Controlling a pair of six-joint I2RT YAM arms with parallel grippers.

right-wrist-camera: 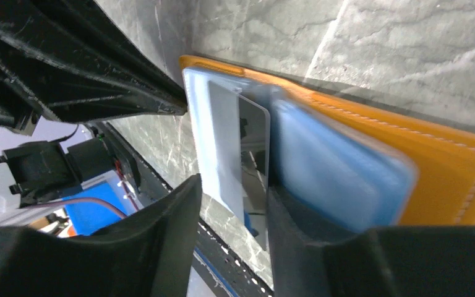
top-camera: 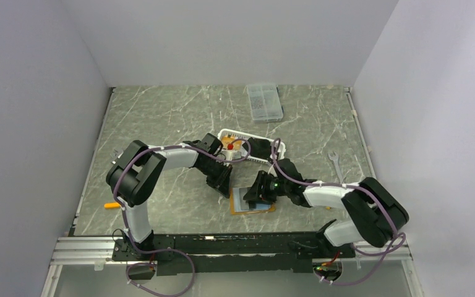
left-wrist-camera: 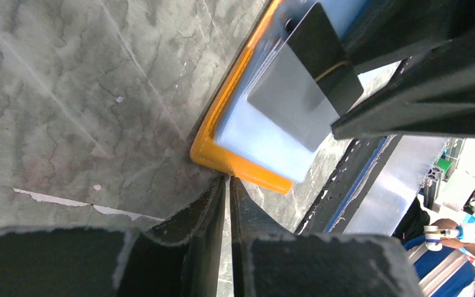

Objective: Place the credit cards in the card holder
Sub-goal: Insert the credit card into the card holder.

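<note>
- Now my right gripper (right-wrist-camera: 235, 185) holds its jaws parted, and one credit card (right-wrist-camera: 241, 142), grey and black, stands on its edge in the gap between them.
- On one side I see free space between the finger and the card. Whether the other finger touches it, I cannot tell.
- Directly in front of this gripper the card holder (right-wrist-camera: 439, 167) lies open on the marble table (top-camera: 161, 117), orange outside and pale blue inside.
- The far edge of the card sits among the pale blue sleeves of the holder.
- My left gripper (left-wrist-camera: 229, 185) has its fingers almost pressed together, with only a thin slit between them and nothing in it.
- Its tips are just beside an orange corner of the holder. If they touch it, I cannot tell.
- Just beyond both grippers stands a white basket (top-camera: 272, 143), and farther beyond it a clear box (top-camera: 264, 102).
- A wrench (top-camera: 336, 162) lies on the outer side of my right arm.
</note>
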